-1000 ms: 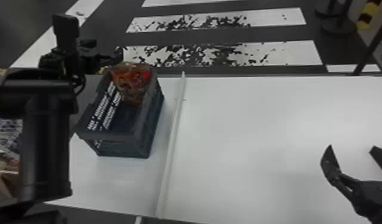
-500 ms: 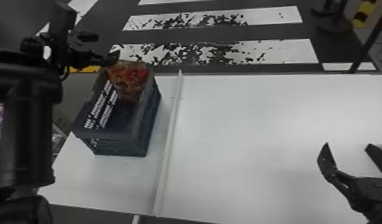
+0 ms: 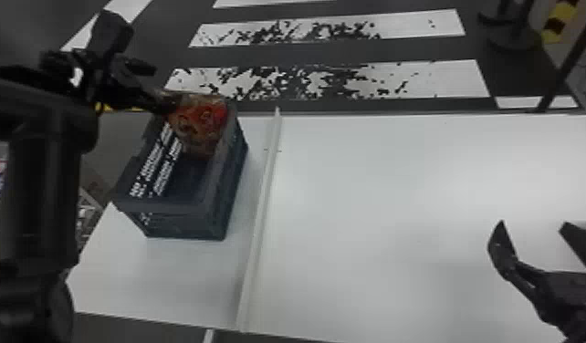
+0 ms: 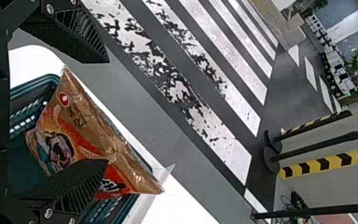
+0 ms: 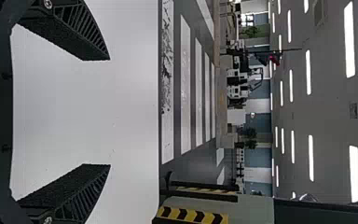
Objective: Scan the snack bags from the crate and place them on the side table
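While the left claw [image 3: 163, 89] hangs at the far left corner of the crate [image 3: 182, 226], its two fingers stand wide apart, one of them overlapping the snack bag [image 3: 201, 123] in the left wrist view; whether that finger touches it, I cannot tell. Just beside that claw, the bag leans at the crate's far end, mostly brown with a red and orange front, its top poking up to the rim. Around it runs the dark blue-grey crate, with slotted sides, set on the left part of the white bench [image 3: 397, 191]. Next to the crate, a thin raised strip [image 3: 260, 205] runs along the bench from the near edge to the far one. Well apart, on the robot's right, the right claw [image 3: 534, 224] hangs over the bench, also spread wide, with nothing between its fingers. Past the far edge, worn white stripes [image 3: 333, 82] cross the dark floor, and farther right stand a few dark posts [image 4: 319, 146] and a yellow-and-black striped one [image 4: 321, 164].
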Controlling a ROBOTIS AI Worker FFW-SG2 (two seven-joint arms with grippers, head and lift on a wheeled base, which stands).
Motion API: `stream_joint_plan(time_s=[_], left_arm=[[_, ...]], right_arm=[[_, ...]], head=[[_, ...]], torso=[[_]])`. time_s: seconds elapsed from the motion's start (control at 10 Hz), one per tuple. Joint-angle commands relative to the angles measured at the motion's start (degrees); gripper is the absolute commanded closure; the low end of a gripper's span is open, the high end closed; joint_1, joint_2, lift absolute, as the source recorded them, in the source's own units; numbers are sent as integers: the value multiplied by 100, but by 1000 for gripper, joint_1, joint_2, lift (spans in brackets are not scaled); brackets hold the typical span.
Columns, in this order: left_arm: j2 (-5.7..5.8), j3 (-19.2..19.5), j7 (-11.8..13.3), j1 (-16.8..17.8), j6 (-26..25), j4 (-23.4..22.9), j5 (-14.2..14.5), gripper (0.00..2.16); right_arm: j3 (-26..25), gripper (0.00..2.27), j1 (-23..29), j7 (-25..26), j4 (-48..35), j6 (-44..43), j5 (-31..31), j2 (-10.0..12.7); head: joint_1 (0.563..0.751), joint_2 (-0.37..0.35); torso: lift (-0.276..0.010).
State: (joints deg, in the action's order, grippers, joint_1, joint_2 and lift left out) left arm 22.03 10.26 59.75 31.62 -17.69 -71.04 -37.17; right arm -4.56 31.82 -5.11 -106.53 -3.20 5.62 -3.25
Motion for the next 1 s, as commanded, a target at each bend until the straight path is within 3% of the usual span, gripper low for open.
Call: stream_joint_plan(time_s=[0.0,0.2,0.5,0.7,0.8,0.9], left_arm=[[-6,-156,-25,187,138,319,-308,124],[-15,-305,-16,442,366,793,-502,124],[-50,-464,-244,617,630,1286,-686,124],[-76,-516,-359,653,683,1496,-862,275],[-76,-560,-297,679,718,1576,-871,643],[-76,-560,-209,679,735,1576,-862,1197]], right_arm=[[-1,53,0,-16,1,0,27,0],[-45,53,0,-69,10,53,71,0],[-63,53,9,-78,19,53,71,0],[-63,53,9,-78,45,53,71,0],[-71,53,9,-78,54,35,80,0],[-80,53,9,-78,54,35,80,0]], head=[[695,166],[695,165],[695,158],[695,155],[695,156],[695,155]], torso=[[-94],[-94],[-94],[-94],[-94],[-94]])
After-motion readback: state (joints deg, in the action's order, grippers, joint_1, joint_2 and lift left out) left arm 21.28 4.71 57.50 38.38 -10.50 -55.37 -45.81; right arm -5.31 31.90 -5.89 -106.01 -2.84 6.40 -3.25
